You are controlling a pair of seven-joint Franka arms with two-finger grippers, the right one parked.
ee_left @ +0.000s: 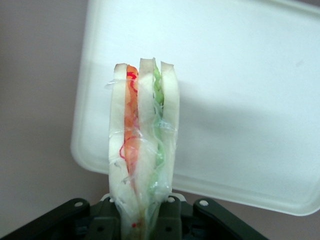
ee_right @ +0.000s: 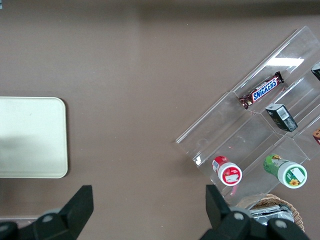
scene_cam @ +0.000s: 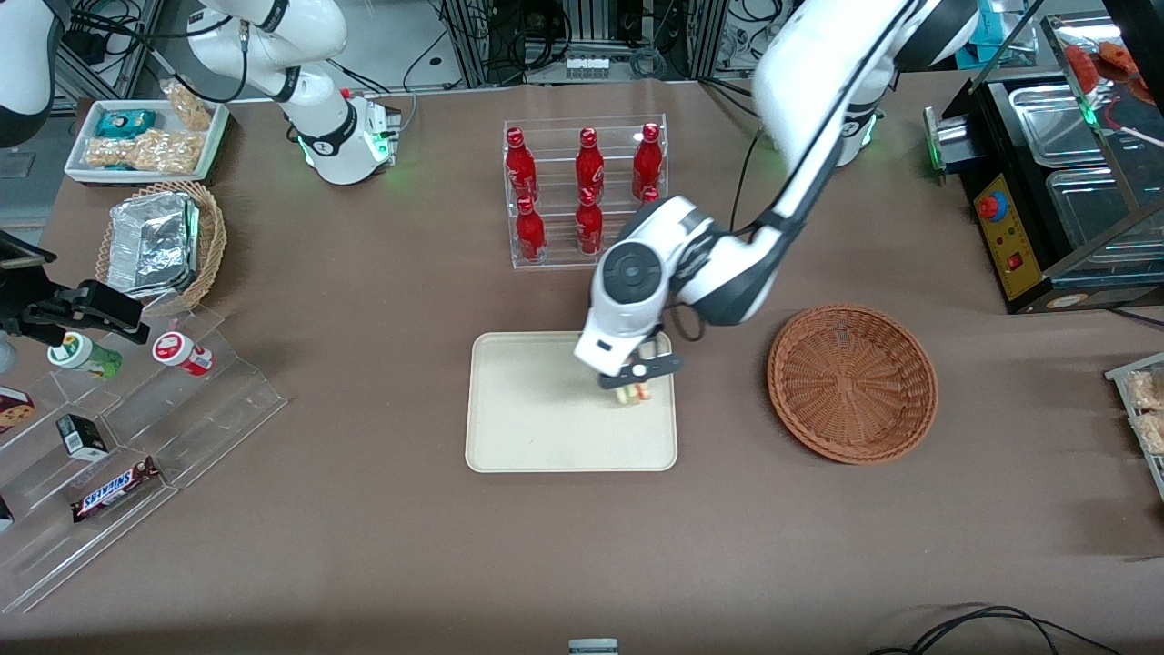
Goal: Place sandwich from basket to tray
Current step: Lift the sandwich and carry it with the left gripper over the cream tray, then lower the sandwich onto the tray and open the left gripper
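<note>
My left gripper (scene_cam: 634,387) hangs over the cream tray (scene_cam: 527,428), near the tray's edge toward the basket. It is shut on the sandwich (scene_cam: 634,393), a clear-wrapped wedge of pale bread. In the left wrist view the sandwich (ee_left: 144,145) stands on edge between the black fingers (ee_left: 170,220), showing red, orange and green layers, with the tray (ee_left: 240,100) below it. The reddish-brown wicker basket (scene_cam: 852,382) sits beside the tray toward the working arm's end, with nothing in it.
A clear rack of red bottles (scene_cam: 587,191) stands farther from the camera than the tray. A tan basket of foil packs (scene_cam: 162,244), a snack tray (scene_cam: 145,138) and acrylic steps with snacks (scene_cam: 118,428) lie toward the parked arm's end. A black appliance (scene_cam: 1046,191) stands toward the working arm's end.
</note>
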